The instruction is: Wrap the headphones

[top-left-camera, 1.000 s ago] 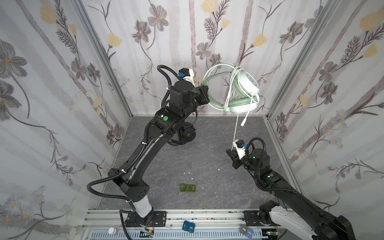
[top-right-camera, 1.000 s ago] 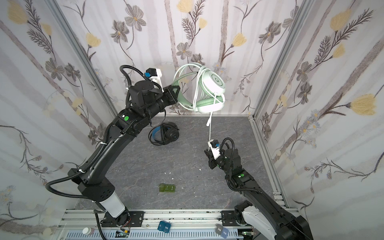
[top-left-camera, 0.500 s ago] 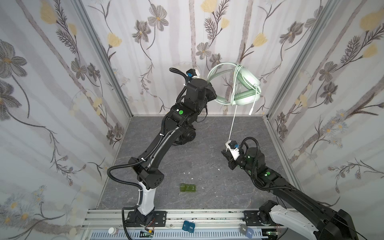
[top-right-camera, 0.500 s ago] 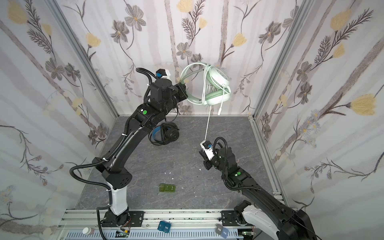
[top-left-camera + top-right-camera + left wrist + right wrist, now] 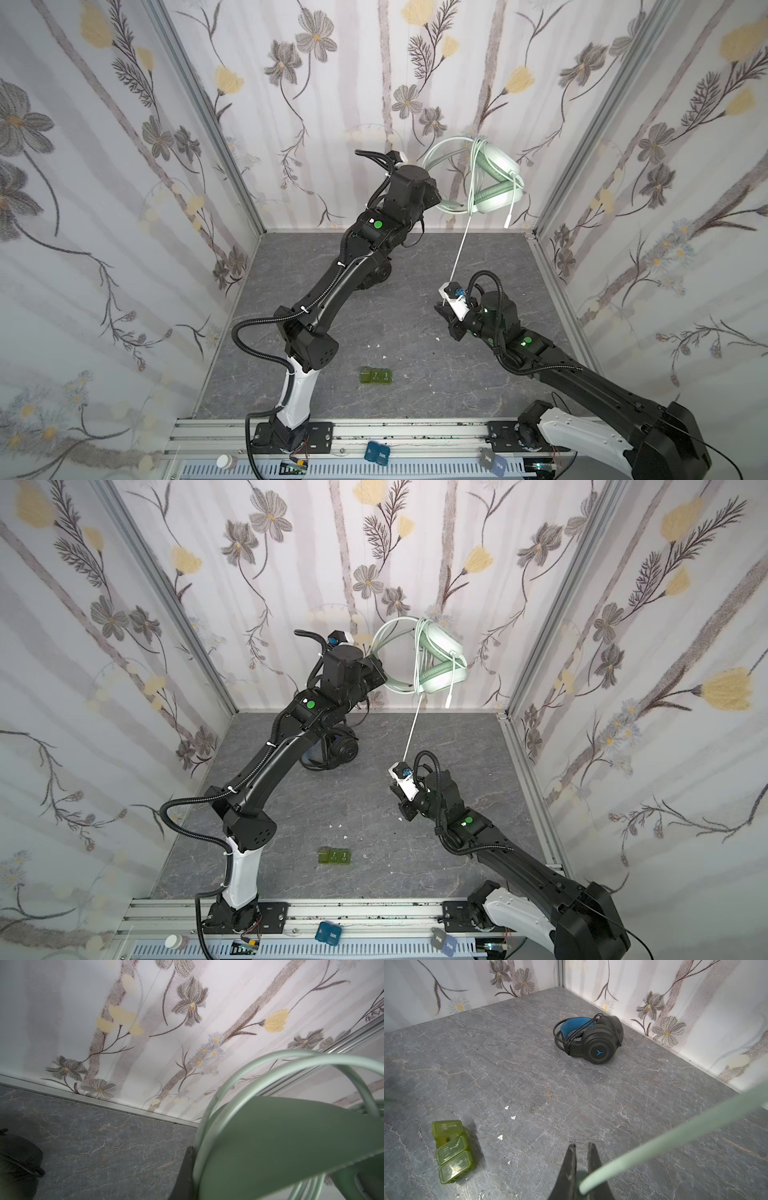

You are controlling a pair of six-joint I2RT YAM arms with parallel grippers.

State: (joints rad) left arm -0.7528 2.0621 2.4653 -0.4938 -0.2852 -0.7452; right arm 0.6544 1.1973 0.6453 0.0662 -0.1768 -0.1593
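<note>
2 hdsets [image 5: 498, 174], 1 pillbox [image 5: 376, 376], 2 arms [image 5: 332, 286]

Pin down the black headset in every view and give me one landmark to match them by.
Top view: black headset on the floor at the back, mostly hidden behind the left arm.
Top view: same spot, earcup showing beside that arm.
Left wrist: dark blurred shape at the frame's edge, probably it.
Right wrist: in full, mid-distance on the floor.
Landmark: green pill box, absent from the left wrist view.
</note>
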